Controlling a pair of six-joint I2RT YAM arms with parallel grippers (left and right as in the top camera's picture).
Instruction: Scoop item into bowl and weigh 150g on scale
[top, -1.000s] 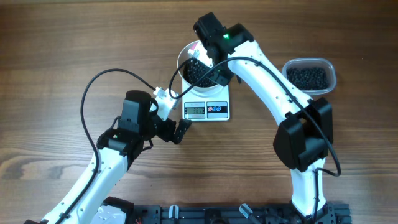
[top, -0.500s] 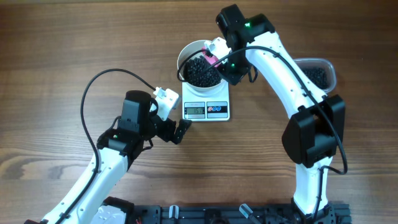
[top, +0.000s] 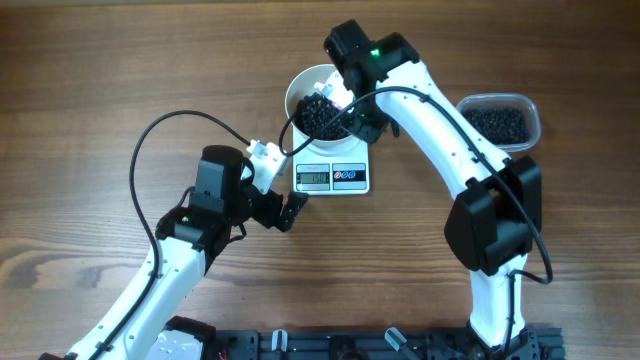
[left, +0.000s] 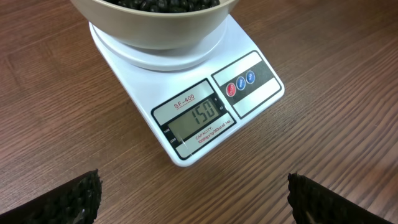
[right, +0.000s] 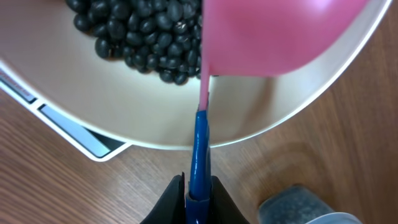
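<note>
The white kitchen scale (top: 345, 178) sat on the wooden worktop (top: 120, 60), its display (left: 196, 118) reading 150. The white bowl (top: 295, 90) stood on the scale's platform and held a heap of black beans (top: 320, 118). Above the scale, at the bowl's far-right rim, the right tool (right: 198, 186) was clamped tight on the blue handle (right: 198, 146) of a pink scoop (right: 273, 31). The scoop's cup hung over the bowl, beside the beans. The left tool (top: 283, 212) hovered just in front of the scale and to its left, fingers spread fully wide, gripping nothing, its camera facing the display. Well apart to the right of the scale, a clear tub (top: 535, 118) held more beans.
</note>
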